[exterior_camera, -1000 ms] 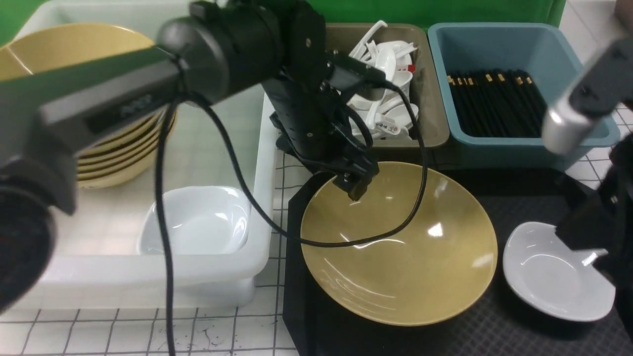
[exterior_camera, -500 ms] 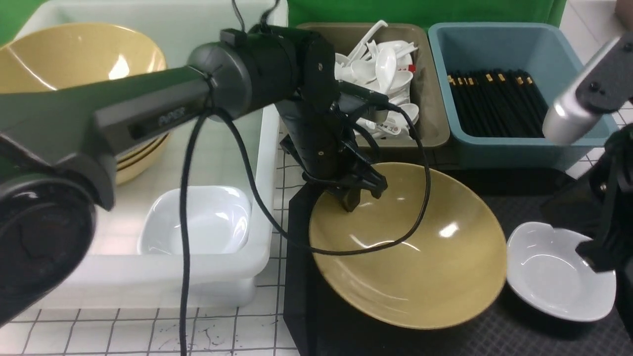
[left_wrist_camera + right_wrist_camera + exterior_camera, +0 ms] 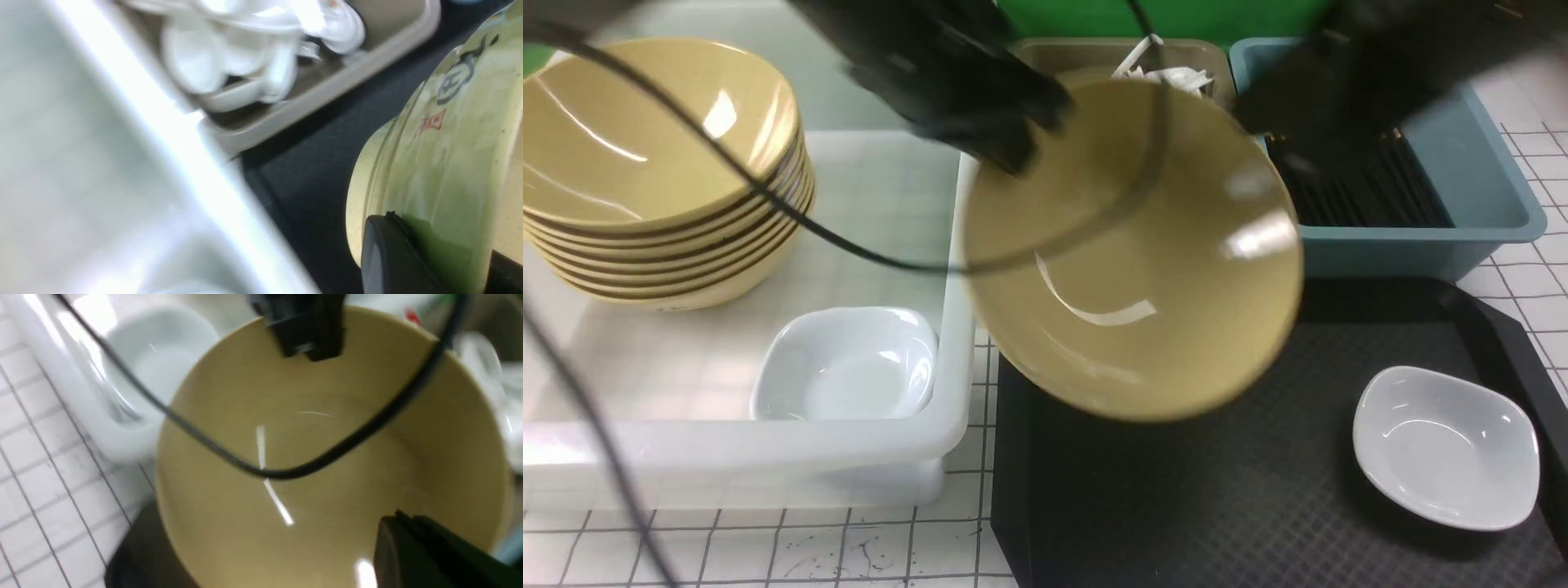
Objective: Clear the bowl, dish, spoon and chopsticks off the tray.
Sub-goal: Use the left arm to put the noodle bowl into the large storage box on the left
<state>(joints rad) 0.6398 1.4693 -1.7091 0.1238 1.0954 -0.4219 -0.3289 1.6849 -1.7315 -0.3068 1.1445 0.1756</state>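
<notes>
Left pincer (image 3: pixel 1011 155): pinching the far rim of the bowl (image 3: pixel 1131 269), holding it tilted in the air above the tray (image 3: pixel 1176 506), clear of the dish (image 3: pixel 1445 445) lying there. Right pincer (image 3: pixel 412 551): pressed together, hovering over the bowl.

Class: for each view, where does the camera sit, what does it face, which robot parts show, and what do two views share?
Front: between the arms, facing forward-down at the flat black plastic tray and raised large glossy mustard-yellow bowl; both blurred arms show.
Left wrist: on the left arm, against the bowl's outer wall; two black fingers show.
Right wrist: on the right arm, looking into the bowl; left gripper on its rim, part of right gripper.
Shared: both wrist views show the bowl.
</notes>
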